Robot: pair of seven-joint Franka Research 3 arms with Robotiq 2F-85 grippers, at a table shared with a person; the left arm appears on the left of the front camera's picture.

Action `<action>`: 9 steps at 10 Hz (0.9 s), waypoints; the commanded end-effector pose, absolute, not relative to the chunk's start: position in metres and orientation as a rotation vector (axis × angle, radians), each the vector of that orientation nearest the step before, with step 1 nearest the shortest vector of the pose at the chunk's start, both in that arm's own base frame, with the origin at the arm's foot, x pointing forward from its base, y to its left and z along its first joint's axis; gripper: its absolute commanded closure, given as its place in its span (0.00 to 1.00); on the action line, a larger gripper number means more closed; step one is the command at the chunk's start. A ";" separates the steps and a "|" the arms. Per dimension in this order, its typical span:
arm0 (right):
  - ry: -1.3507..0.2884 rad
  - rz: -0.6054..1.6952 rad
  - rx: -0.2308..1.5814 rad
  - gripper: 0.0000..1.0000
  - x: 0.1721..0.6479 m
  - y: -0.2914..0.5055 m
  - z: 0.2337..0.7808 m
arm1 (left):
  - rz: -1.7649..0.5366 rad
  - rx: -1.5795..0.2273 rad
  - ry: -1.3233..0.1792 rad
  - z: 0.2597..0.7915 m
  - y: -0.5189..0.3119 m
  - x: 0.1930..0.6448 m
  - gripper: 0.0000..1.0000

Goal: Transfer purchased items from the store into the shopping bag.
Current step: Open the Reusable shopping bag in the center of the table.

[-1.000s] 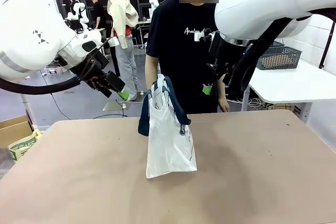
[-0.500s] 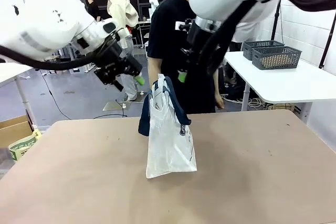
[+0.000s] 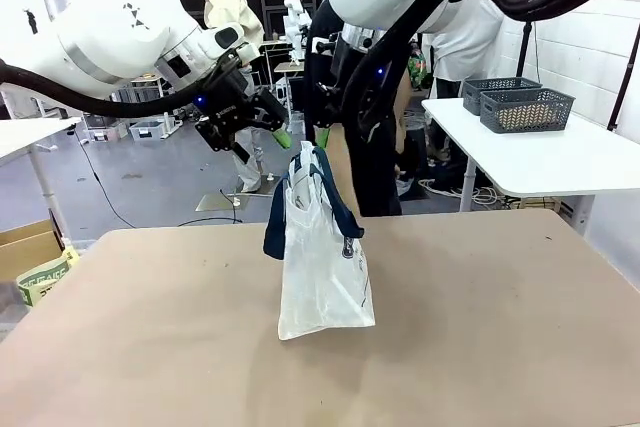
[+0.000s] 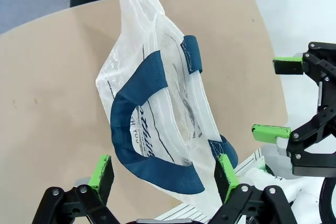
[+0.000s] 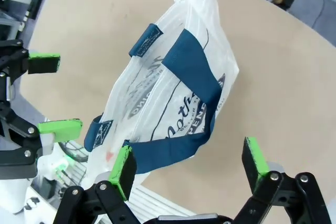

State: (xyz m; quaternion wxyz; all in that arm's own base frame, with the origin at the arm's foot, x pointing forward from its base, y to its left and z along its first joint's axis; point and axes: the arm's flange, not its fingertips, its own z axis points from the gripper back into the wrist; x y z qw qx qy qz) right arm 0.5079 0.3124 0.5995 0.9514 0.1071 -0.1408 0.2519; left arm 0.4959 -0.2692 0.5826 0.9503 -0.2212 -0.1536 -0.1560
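**Front view.** Noted shopping bag (image 3: 322, 267) standing upright near the middle of the tan table (image 3: 480, 327), navy handles draped over its top. Left gripper (image 3: 272, 129) logged in the air just left of the bag top, right gripper (image 3: 322, 137) just above the handles. No contact with the bag made out. Jaw spacing hard to judge from this side.

**Left wrist view.** Looking down on the bag (image 4: 157, 103), translucent, dark print on its side. Left gripper (image 4: 164, 174) jaws spread wide, pinching nothing. Right gripper (image 4: 279, 99) seen at frame right, green pads well apart, empty.

**Right wrist view.** Same bag (image 5: 173, 93) seen from above on the table (image 5: 283, 108), one handle looped across its face. Right gripper (image 5: 189, 166) jaws spread wide, bare. Left gripper (image 5: 52, 94) at frame left, pads apart, holding nothing.
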 end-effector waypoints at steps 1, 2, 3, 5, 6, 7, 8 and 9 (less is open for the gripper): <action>-0.254 0.466 0.239 0.00 0.516 0.324 0.588 | -0.297 -0.476 -0.289 0.575 -0.278 0.502 0.00; -0.208 0.415 0.238 0.00 0.519 0.333 0.587 | -0.299 -0.503 -0.286 0.573 -0.282 0.503 0.00; -0.177 0.393 0.269 0.00 0.518 0.340 0.584 | -0.309 -0.507 -0.275 0.571 -0.285 0.500 0.00; -0.136 0.370 0.271 0.00 0.524 0.349 0.574 | -0.317 -0.515 -0.257 0.561 -0.286 0.501 0.00; -0.123 0.366 0.262 0.00 0.527 0.352 0.569 | -0.316 -0.526 -0.252 0.555 -0.285 0.502 0.00; -0.101 0.366 0.259 0.00 0.527 0.356 0.563 | -0.312 -0.533 -0.242 0.550 -0.284 0.503 0.00; -0.090 0.342 0.258 0.00 0.528 0.359 0.558 | -0.303 -0.543 -0.233 0.548 -0.284 0.502 0.00; -0.088 0.322 0.276 0.00 0.533 0.354 0.557 | -0.299 -0.565 -0.233 0.545 -0.283 0.503 0.00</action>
